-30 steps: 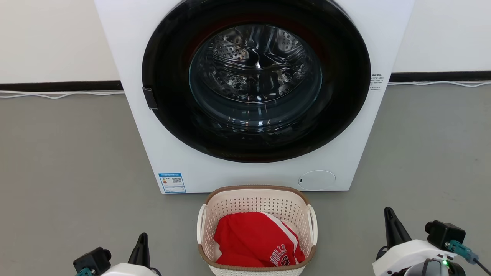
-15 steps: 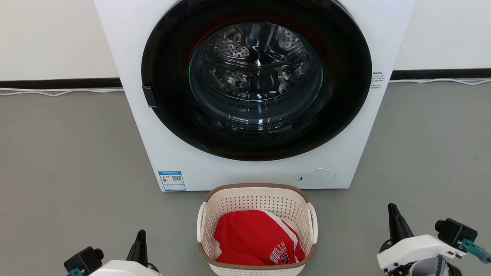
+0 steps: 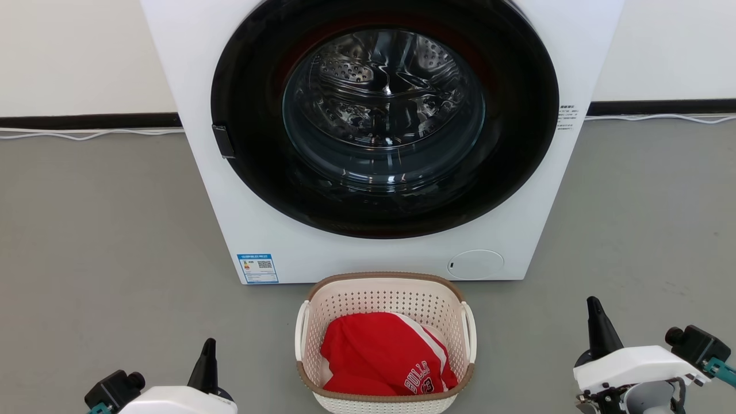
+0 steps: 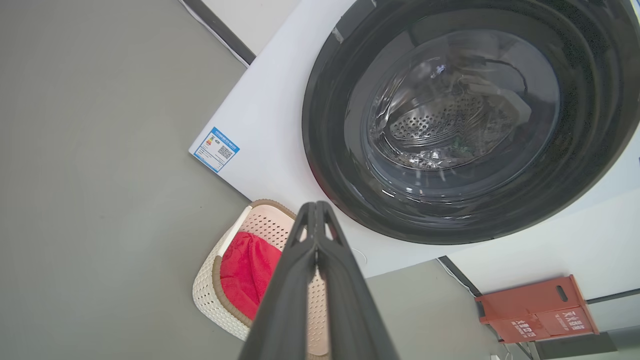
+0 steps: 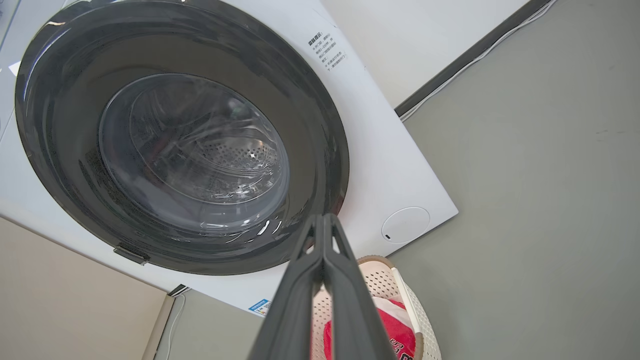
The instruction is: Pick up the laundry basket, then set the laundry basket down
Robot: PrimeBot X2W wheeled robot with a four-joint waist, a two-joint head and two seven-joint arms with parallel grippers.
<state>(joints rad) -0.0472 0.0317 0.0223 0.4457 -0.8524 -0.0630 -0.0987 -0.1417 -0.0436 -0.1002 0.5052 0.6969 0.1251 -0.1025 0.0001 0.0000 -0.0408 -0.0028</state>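
Basket point(image 3: 385, 296) on grey floor point(image 3: 86, 230) before washer point(image 3: 368, 261)

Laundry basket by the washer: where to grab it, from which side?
Take the laundry basket by its two white side handles: left claw on the left handle, right claw on the right handle, each coming in sideways. It sits upright, with the washing machine close behind. Both claws are shut, so open first.
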